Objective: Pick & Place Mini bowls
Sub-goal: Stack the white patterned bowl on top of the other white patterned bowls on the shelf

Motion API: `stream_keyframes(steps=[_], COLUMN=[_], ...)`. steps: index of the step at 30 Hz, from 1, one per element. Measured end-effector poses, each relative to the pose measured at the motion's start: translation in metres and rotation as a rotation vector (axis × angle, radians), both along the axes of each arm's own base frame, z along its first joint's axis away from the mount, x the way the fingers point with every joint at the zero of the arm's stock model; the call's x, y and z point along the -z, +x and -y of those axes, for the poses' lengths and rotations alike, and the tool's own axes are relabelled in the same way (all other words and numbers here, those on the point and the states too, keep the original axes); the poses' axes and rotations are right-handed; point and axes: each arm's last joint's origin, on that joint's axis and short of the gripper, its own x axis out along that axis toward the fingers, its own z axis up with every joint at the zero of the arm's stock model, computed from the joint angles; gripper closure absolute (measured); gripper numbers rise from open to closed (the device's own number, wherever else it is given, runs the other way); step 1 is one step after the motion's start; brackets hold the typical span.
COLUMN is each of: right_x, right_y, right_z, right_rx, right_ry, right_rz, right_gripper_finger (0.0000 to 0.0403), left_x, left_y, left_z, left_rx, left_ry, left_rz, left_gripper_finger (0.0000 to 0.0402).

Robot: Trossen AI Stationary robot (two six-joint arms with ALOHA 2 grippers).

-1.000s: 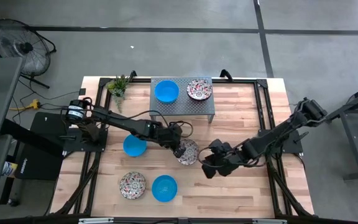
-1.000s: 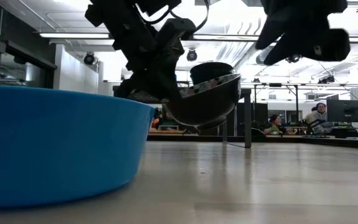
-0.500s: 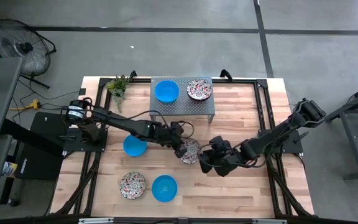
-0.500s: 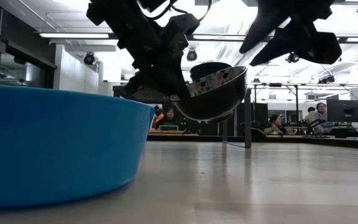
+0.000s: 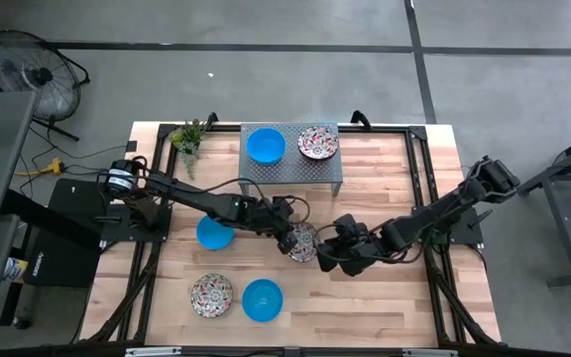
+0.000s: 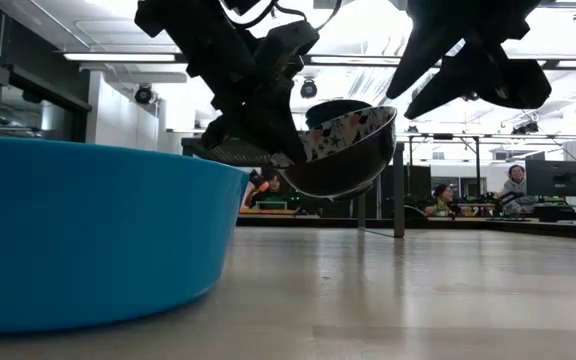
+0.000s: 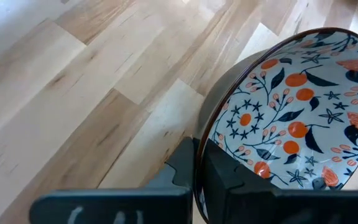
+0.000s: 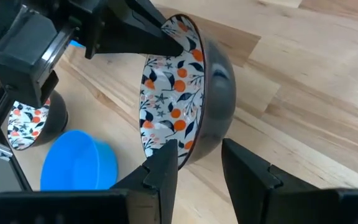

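1. Floral bowl (image 5: 302, 242) is hanging tilted above mid-table, rim pinched by the closed left gripper (image 5: 287, 238).
2. Right gripper (image 8: 199, 163) is nearing the opposite rim, fingers parted; contact is hard to judge.
3. Blue bowl (image 6: 93, 235) is blocking the low view's left.

A floral mini bowl (image 5: 301, 241) hangs tilted above the table; others rest upright.
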Motion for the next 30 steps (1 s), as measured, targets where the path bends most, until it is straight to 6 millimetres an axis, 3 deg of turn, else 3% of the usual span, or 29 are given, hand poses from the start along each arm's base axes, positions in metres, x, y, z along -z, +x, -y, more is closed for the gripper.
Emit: stream_keyframes(steps=[22, 26, 30], right_x=[0.000, 0.000, 0.004], right_y=[0.007, 0.008, 0.011], right_z=[0.016, 0.016, 0.016], right_rx=[0.009, -0.024, -0.020], right_ry=[0.020, 0.003, 0.008], right_rz=[-0.022, -0.021, -0.030], right_gripper_finger=[0.0289, 0.0266, 0.0215], left_x=[-0.004, -0.004, -0.006], left_y=[0.004, 0.004, 0.005], left_z=[0.000, 0.000, 0.000], left_rx=[0.061, 0.082, 0.102], left_ry=[0.064, 0.080, 0.095], left_rz=[0.046, 0.048, 0.061], left_gripper_finger=[0.0398, 0.0398, 0.0398])
